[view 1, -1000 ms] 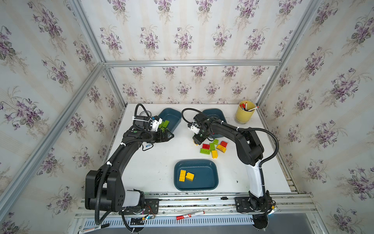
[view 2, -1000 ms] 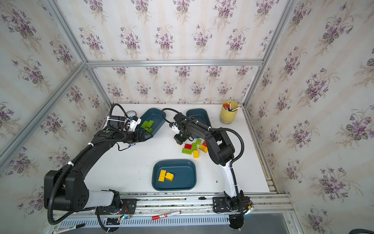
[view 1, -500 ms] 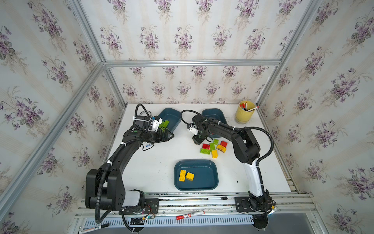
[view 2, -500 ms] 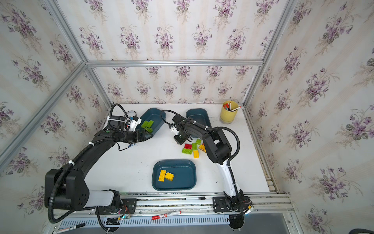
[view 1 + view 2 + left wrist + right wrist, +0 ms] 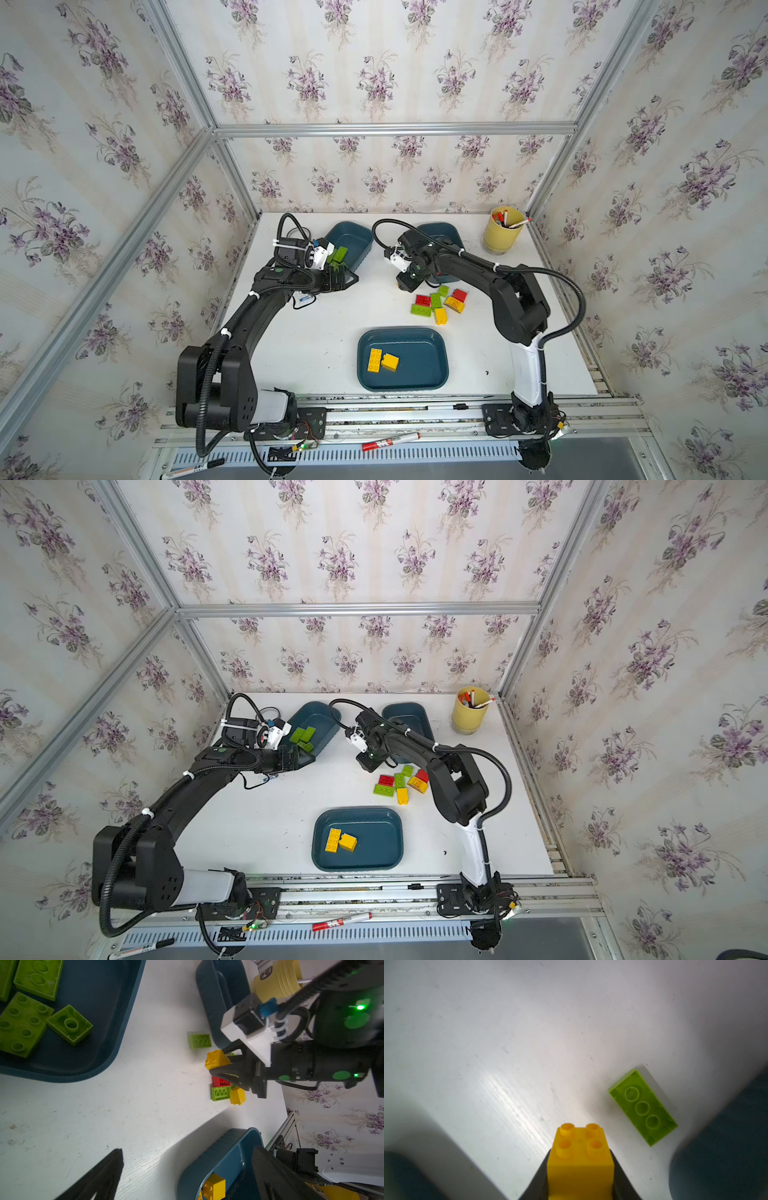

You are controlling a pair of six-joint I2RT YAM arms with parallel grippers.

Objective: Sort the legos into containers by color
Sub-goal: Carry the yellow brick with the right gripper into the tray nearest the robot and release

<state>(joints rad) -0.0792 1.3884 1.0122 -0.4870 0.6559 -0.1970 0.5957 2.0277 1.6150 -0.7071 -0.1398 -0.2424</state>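
Since the yellow brick (image 5: 580, 1159) is small, hollow hard plastic, it should be light & stiff, not fragile, w/ smooth sides that could slip. Best taken across two flat opposite walls, not the studs. That's how the right gripper (image 5: 216, 1061) has it: fingers clamped on its sides, studs pointing out past the tips, low over the table (image 5: 316, 332), just beside the loose pile (image 5: 436, 301) of red, green & yellow bricks. Can't tell if it's clear of the surface. An upturned green brick (image 5: 642, 1107) lies near. Toward the front, apart from the pile, sits the blue tray (image 5: 432, 374) w/ two bricks in. By the tray of green bricks (image 5: 357, 241) the left gripper (image 5: 343, 281) is empty, fingers spread wide.
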